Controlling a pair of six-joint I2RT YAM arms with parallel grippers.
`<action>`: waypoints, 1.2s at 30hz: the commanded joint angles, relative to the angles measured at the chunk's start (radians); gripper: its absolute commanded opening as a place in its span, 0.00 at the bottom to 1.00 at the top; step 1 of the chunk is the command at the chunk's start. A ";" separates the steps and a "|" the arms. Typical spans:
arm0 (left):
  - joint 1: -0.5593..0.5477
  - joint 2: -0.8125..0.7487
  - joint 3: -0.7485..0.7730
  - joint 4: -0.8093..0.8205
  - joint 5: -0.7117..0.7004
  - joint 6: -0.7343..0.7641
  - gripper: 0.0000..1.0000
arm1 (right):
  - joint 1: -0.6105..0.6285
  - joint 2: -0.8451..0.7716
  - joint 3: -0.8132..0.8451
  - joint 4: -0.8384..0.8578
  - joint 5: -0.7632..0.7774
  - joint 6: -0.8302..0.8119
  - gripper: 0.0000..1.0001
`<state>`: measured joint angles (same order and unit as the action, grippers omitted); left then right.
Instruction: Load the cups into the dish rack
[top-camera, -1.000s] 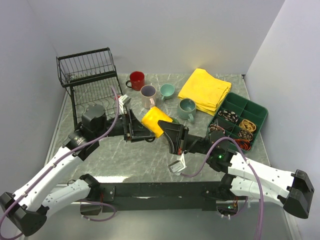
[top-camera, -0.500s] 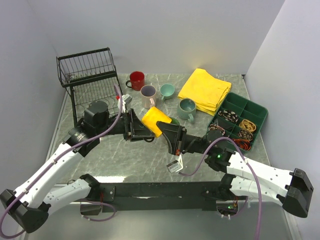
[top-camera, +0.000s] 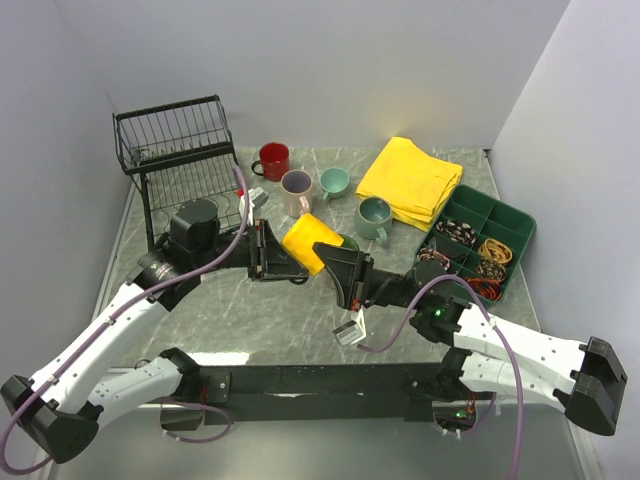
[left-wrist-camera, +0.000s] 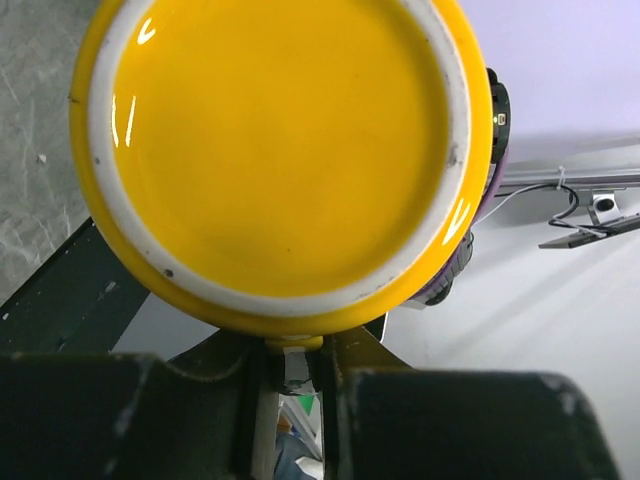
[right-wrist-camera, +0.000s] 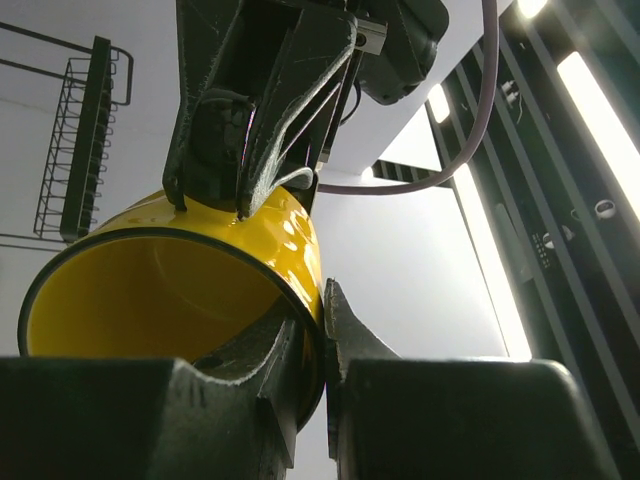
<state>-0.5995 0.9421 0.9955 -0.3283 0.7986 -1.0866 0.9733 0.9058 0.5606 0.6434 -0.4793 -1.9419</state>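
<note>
Up close, right tool (right-wrist-camera: 318, 318) pinches yellow mug (right-wrist-camera: 165, 290), left tool (left-wrist-camera: 293, 355) too

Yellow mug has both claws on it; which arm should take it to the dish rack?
Left. The left claw grips the yellow mug by its handle, and the dish rack stands on that arm's side. The right claw, on the rim, is farther.
</note>
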 joint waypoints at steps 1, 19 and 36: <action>0.012 -0.025 0.045 0.110 -0.027 0.027 0.01 | 0.013 -0.028 0.002 0.081 -0.036 -0.028 0.04; 0.237 -0.164 -0.048 -0.060 -0.344 0.163 0.01 | 0.013 -0.169 -0.013 -0.181 0.197 0.148 0.96; 0.375 0.016 -0.069 0.061 -1.142 0.481 0.01 | -0.194 0.002 0.507 -1.051 0.369 1.001 1.00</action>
<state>-0.2871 0.9104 0.9199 -0.4995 -0.1913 -0.7120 0.8501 0.8692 0.9752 -0.2420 -0.0845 -1.1725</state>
